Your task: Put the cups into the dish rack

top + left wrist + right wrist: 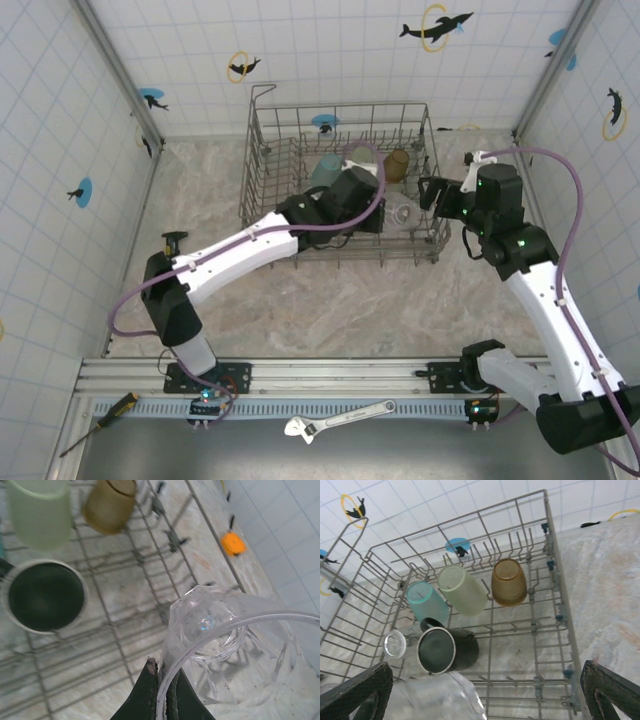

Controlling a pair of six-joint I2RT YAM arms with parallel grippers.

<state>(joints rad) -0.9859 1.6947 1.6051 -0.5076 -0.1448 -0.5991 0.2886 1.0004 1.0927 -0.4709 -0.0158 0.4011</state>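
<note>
Left wrist view: the left gripper is clamped on the rim of a clear tumbler by the dish rack's right edge, black mug, pale green tumbler and amber tumbler sit farther in, and the right gripper, out of this view, hangs spread wide, empty, at that edge.

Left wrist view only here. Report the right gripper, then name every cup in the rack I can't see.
Observer: The right gripper is open, beside the rack's right wall.
Operator: Now the cups.
Observer: A teal cup lies left of the green one.
Operator: Keep going.
Observer: A small glass sits just left of the mug.
</note>
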